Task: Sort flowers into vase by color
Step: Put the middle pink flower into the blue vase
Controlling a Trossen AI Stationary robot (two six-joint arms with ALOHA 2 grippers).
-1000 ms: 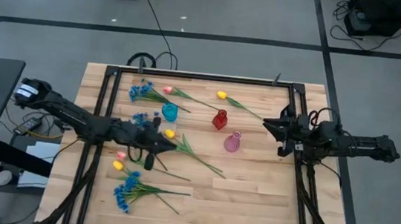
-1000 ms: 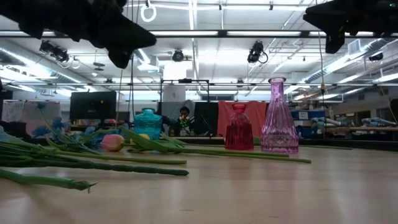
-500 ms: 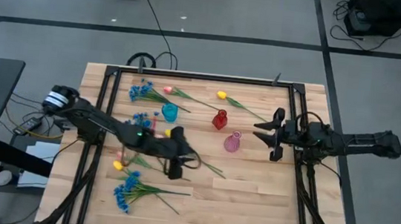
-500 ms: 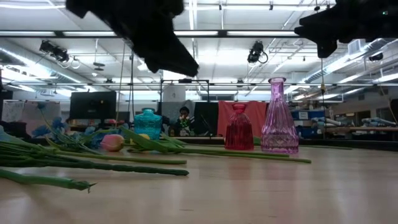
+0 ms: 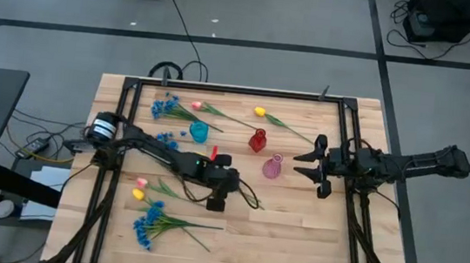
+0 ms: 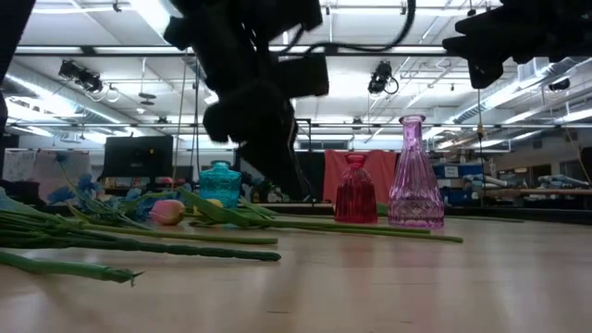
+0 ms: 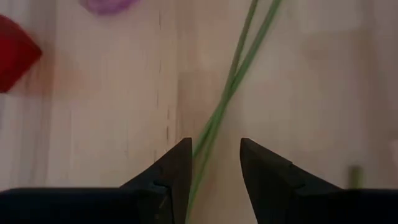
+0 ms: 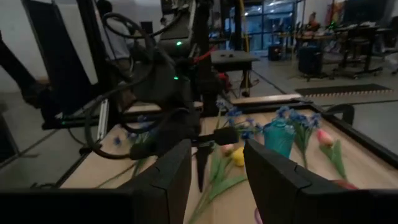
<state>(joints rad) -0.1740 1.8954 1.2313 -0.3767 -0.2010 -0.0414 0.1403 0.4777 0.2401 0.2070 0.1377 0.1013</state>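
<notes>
Left pincer (image 7: 214, 163) straddles 2 crossed stems (image 7: 231, 87), unclear from above.

grey floor (image 5: 273, 22), ceiling strip lights (image 6: 388, 48)

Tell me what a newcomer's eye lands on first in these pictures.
The left claw draws the eye first: reaching across the middle of the table, it hangs open over a pair of green stems. Next come three little glass vases in a cluster, teal, red and pink, with loose flowers scattered to their left, such as a blue spray near the front edge. The right claw hovers open just right of the pink vase.
</notes>
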